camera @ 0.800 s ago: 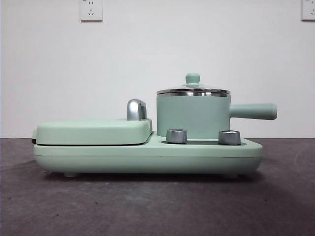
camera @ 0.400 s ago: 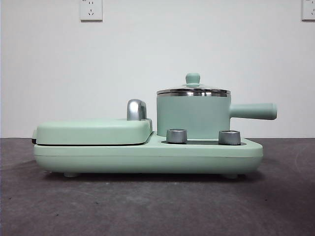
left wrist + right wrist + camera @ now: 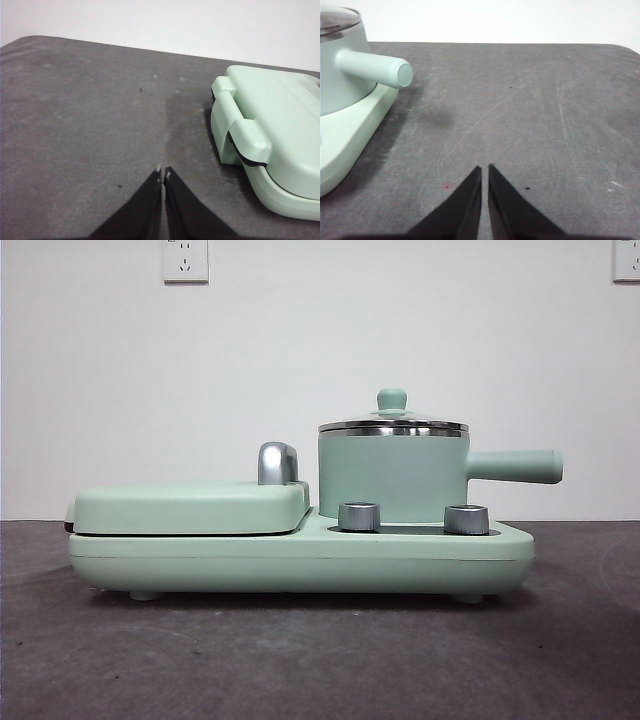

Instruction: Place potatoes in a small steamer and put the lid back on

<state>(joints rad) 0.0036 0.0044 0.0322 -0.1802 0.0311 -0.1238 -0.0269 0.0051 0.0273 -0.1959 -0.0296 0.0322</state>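
The small steamer (image 3: 392,478), a mint-green pot with a steel rim and a straight side handle (image 3: 515,466), stands on the right half of a mint-green cooker base (image 3: 300,560). The lid (image 3: 392,424) sits on it, its green knob on top. No potatoes show in any view. My left gripper (image 3: 163,173) is shut and hovers over bare table beside the cooker's grill end. Shut too, my right gripper (image 3: 484,169) hangs above the table off the tip of the steamer's handle (image 3: 372,68). Neither arm appears in the front view.
A flat mint-green grill cover (image 3: 190,507) with a chrome handle (image 3: 277,462) fills the cooker's left half. Two steel knobs (image 3: 359,516) stand on the base in front of the pot. Dark grey table (image 3: 300,660) spreads around; a white wall stands behind.
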